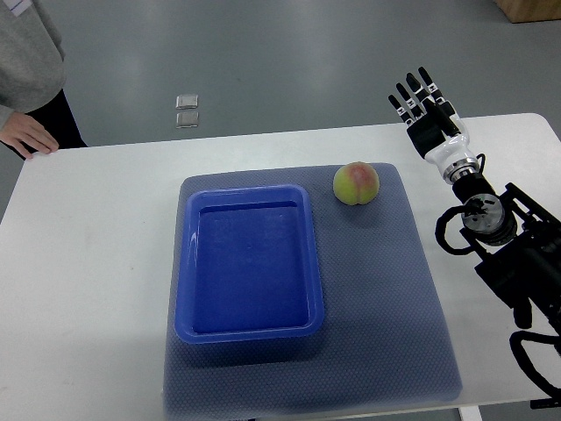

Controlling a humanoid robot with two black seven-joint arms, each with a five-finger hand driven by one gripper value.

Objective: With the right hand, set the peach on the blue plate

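A yellow-green peach with a pink blush [356, 183] lies on the grey-blue mat [386, 289], just beyond the far right corner of the blue plate [249, 260], a rectangular tray with nothing in it. My right hand [421, 101] hovers near the table's far right edge, up and to the right of the peach and well apart from it. Its fingers are stretched out straight and hold nothing. The right arm [500, 237] comes in from the lower right. The left arm is out of view.
A person stands at the far left corner, one hand [31, 138] resting on the white table [88, 263]. Two small square metal plates [187, 111] sit in the floor beyond the table's far edge.
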